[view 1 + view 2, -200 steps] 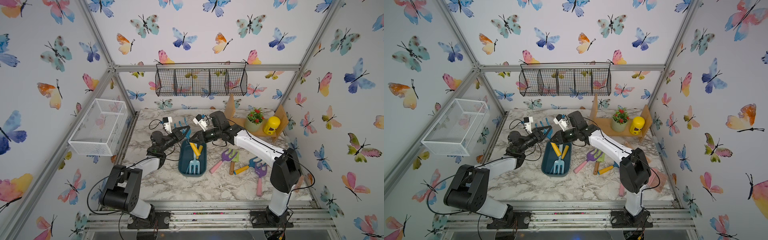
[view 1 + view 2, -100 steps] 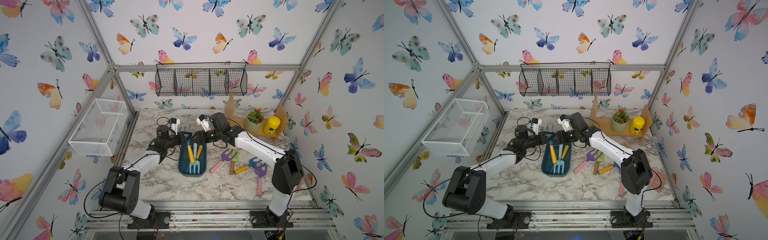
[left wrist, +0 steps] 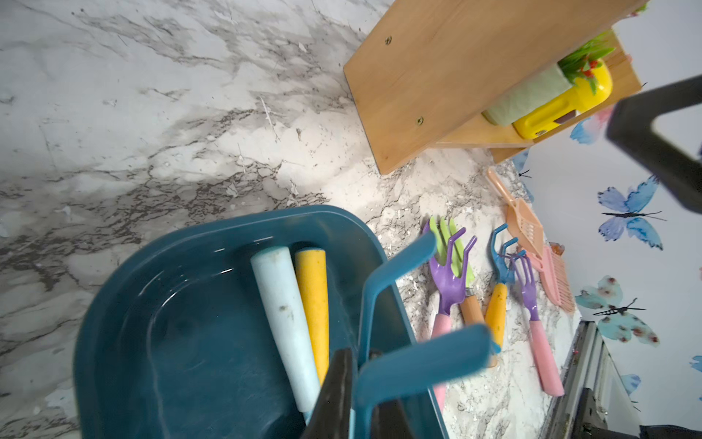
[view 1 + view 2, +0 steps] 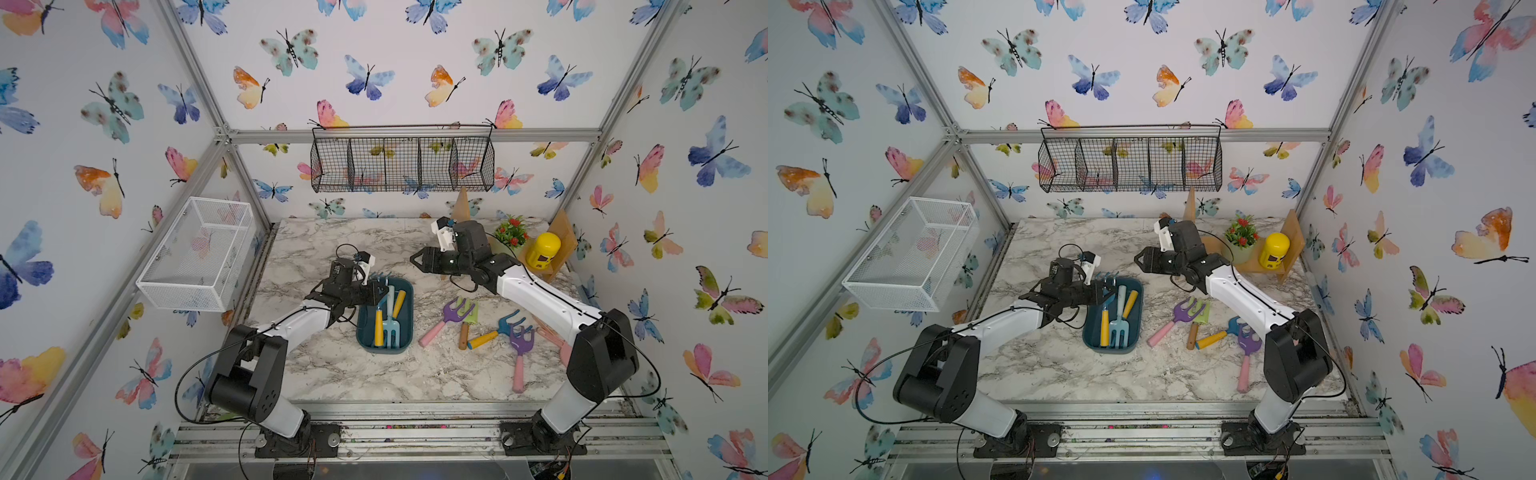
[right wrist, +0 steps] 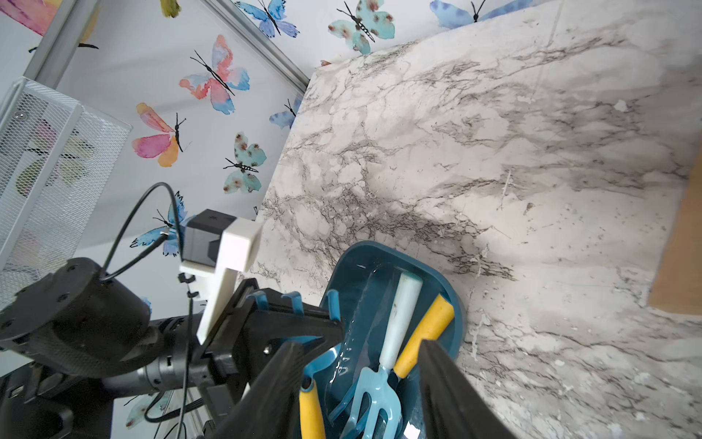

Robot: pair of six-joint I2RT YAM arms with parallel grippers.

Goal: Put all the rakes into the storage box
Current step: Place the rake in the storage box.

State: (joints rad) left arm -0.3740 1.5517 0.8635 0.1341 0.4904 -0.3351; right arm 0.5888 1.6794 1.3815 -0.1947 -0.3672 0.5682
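Now the right arm (image 4: 540, 299) has pulled back from the storage box (image 4: 407, 332) to the right, toward the wooden shelf, and the right gripper (image 4: 415, 260) is spread and empty. The left gripper (image 4: 379, 291) has come over the box's far left corner and pinches the blue head of the rake (image 4: 379, 326). The rake's yellow handle lies inside the box. Beside it there lie a pale blue fork (image 4: 390, 328) and a yellow-handled tool (image 4: 399, 301).

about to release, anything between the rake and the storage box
Nothing visible. The left end effector holds the rake over the storage box, its yellow handle already inside, beside a pale blue fork lying there.
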